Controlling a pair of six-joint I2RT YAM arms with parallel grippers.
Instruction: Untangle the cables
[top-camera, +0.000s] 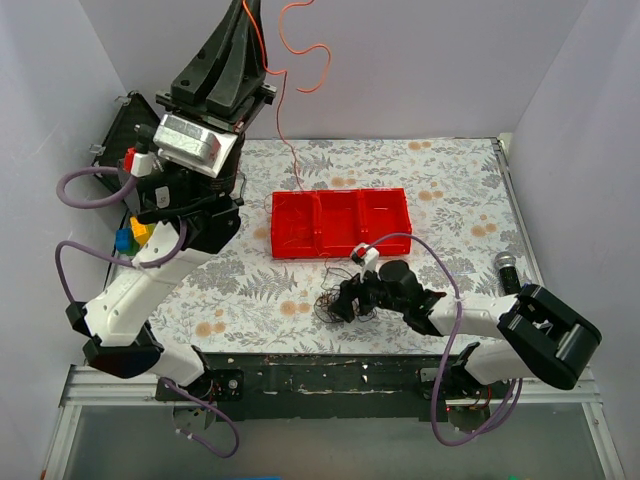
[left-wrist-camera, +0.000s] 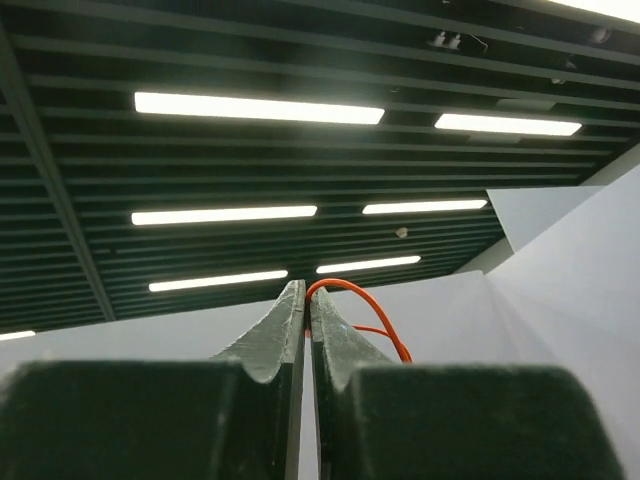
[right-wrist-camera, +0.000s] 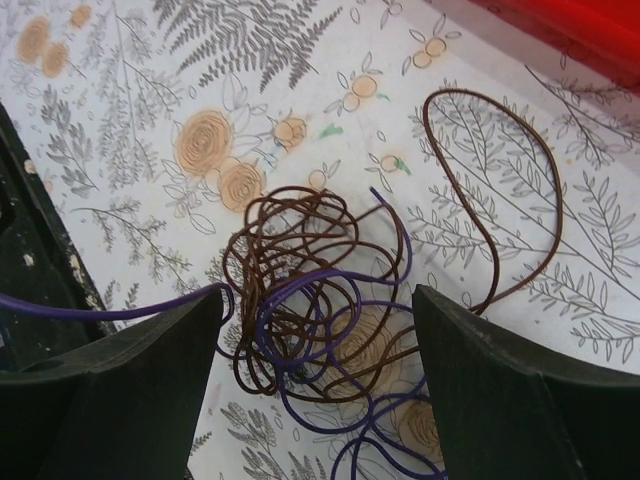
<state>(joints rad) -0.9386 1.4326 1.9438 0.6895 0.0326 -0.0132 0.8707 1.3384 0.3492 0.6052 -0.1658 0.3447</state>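
The thin orange-red cable (top-camera: 278, 110) hangs from my raised left gripper (left-wrist-camera: 307, 300) down to the table behind the red tray. That gripper is shut on the orange-red cable (left-wrist-camera: 365, 297) at its tips and points up at the ceiling. In the top view its fingertips are cut off by the upper edge. A tangled clump of brown cable (right-wrist-camera: 290, 240) and purple cable (right-wrist-camera: 330, 400) lies on the floral table. It also shows in the top view (top-camera: 330, 305). My right gripper (right-wrist-camera: 318, 300) is open, one finger on each side just above the clump. A brown loop (right-wrist-camera: 500, 190) trails off to the right.
A red three-compartment tray (top-camera: 340, 193) stands just behind the clump, and its edge shows in the right wrist view (right-wrist-camera: 580, 30). A black cylinder (top-camera: 508, 268) lies at the right edge. Coloured blocks (top-camera: 135, 235) and a black box (top-camera: 125, 125) sit at the left. The table's black front rail (top-camera: 320, 370) is close to the clump.
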